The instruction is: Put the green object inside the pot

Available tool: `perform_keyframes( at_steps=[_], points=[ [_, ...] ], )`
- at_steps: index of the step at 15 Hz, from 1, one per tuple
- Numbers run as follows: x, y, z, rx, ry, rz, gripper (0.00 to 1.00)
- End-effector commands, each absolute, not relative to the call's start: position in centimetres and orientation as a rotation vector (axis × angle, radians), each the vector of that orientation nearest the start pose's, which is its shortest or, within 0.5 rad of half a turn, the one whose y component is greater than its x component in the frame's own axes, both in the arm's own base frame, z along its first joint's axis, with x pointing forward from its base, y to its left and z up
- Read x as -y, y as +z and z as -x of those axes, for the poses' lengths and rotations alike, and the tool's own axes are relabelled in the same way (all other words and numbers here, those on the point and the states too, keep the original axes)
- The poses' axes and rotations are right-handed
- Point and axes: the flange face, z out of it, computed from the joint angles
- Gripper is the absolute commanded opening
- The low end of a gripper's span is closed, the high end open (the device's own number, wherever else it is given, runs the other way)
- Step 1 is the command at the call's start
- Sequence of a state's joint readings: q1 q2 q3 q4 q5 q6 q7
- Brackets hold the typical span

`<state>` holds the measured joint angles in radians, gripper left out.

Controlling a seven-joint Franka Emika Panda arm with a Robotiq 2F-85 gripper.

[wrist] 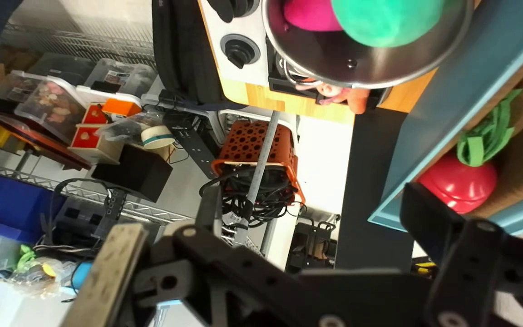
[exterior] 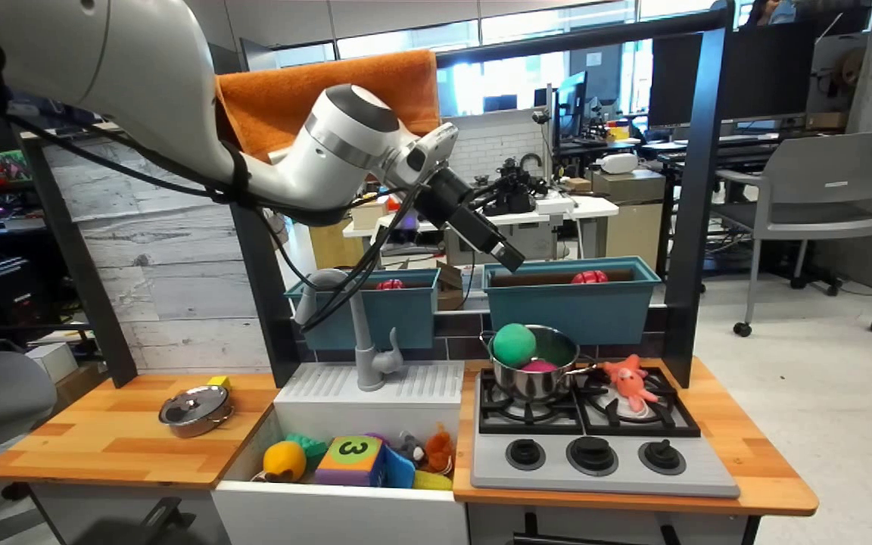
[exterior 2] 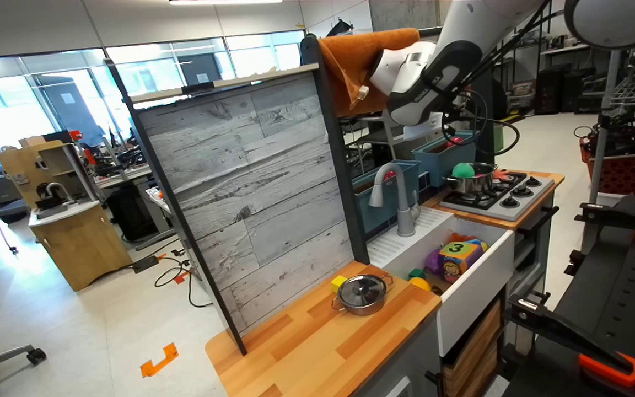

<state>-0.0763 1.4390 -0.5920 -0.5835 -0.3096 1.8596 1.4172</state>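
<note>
1. Wooden worktop [exterior: 758, 462] and stove [exterior: 559, 463] are seen beneath the pot [exterior: 528, 384].
2. Inside the pot, beside a pink object [exterior: 539, 365], the green ball [exterior: 514, 346] is seated — only partly sunk.
3. Higher than the pot, the fingers [wrist: 429, 222] are spread wide.

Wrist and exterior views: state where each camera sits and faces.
An exterior view: before sink and stove, facing them; arm and gripper show.
An exterior view: beside the countertop, looking obliquely toward the stove; arm shows.
Wrist view: wrist-mounted, looking past the pot toward a red basket; open gripper shows.
Both exterior views share the orange towel.
</note>
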Motion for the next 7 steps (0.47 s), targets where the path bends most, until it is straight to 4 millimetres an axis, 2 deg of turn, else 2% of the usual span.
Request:
perform_keyframes(
  at_steps=[1, 4, 5, 7],
  points=[
    [26.95, 15.98, -75.08, 1.586, 0.448, -1.694, 1.00],
    [26.05, 16.14, -75.31, 1.594, 0.420, -1.728, 1.00],
    [26.76, 15.31, -75.01, 1.575, 0.456, -1.691, 1.00],
    [26.32, 15.25, -75.18, 1.577, 0.452, -1.706, 1.00]
  ],
)
